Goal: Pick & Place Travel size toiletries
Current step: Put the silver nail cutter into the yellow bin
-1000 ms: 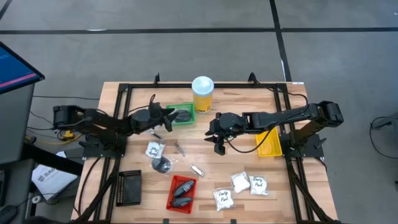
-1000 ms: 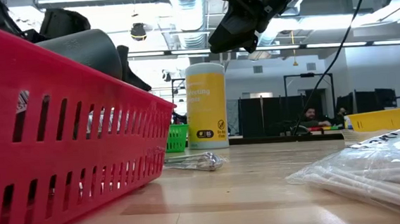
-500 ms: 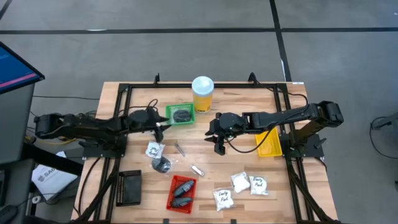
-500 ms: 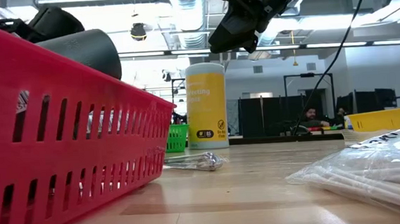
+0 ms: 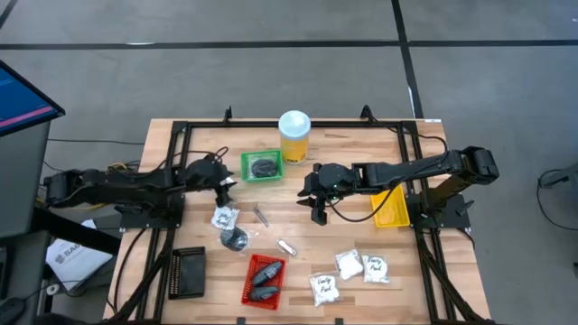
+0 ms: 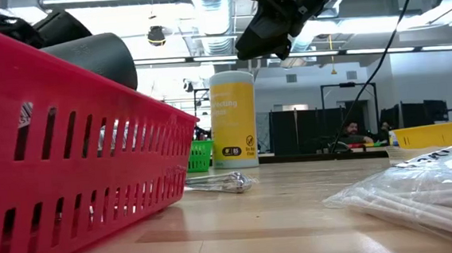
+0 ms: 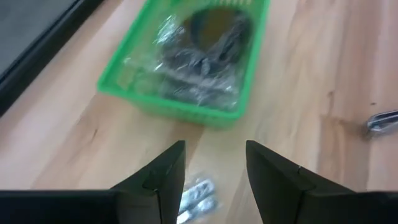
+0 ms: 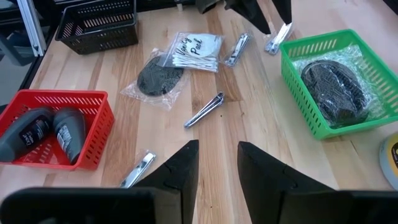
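A dark round puck in clear wrap (image 5: 264, 166) lies in the green tray (image 5: 246, 162). My left gripper (image 5: 228, 185) hovers open just left of that tray, empty; a thin silvery item (image 7: 196, 199) lies on the wood below its fingers. My right gripper (image 5: 316, 208) hangs open and empty over the table's middle. To its left lie a white sachet (image 8: 194, 50), a wrapped puck (image 8: 158, 78) and silvery tubes (image 8: 205, 111). Two small dark bottles (image 8: 46, 134) lie in the red tray (image 5: 264, 280). More white sachets (image 5: 349, 264) rest near the front right.
A tall yellow jar with a white lid (image 5: 294, 135) stands just right of the green tray. A yellow tray (image 5: 390, 206) sits at the right and a black tray (image 5: 188, 271) at the front left. A black frame (image 5: 181, 135) borders the tabletop.
My left gripper has drawn back from over the green tray toward the table's left edge and has rolled and tipped as it went. The wrapped puck stays in the tray, now uncovered.
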You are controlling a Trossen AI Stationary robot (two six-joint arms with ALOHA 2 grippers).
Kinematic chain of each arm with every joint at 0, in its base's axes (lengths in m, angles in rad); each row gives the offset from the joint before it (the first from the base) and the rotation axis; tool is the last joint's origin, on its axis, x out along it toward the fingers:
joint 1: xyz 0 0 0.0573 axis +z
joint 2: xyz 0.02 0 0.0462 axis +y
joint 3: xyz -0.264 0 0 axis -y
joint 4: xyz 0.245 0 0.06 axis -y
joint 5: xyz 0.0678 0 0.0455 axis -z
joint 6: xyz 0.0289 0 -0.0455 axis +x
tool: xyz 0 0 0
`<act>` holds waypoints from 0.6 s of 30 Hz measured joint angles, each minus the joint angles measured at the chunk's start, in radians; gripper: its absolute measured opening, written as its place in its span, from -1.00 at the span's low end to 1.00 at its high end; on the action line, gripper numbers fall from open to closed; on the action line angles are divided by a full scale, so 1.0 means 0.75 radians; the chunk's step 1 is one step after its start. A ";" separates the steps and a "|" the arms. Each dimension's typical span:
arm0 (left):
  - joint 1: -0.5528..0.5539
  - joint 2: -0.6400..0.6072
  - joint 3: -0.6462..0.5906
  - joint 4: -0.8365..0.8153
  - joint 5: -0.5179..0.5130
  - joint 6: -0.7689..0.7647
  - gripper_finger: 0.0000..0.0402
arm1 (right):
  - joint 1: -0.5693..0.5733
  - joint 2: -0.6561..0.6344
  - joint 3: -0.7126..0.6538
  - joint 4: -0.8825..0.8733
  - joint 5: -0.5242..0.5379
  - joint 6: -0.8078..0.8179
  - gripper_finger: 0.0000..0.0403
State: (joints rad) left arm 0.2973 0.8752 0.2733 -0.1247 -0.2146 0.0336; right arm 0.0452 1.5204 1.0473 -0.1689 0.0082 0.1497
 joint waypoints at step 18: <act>0.212 0.361 0.497 -0.682 0.032 0.164 -0.21 | -0.030 0.066 0.001 0.051 -0.010 -0.026 -0.49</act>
State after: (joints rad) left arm 0.4565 1.1457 0.6458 -0.6362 -0.1903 0.1568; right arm 0.0231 1.5696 1.0481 -0.1307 0.0009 0.1302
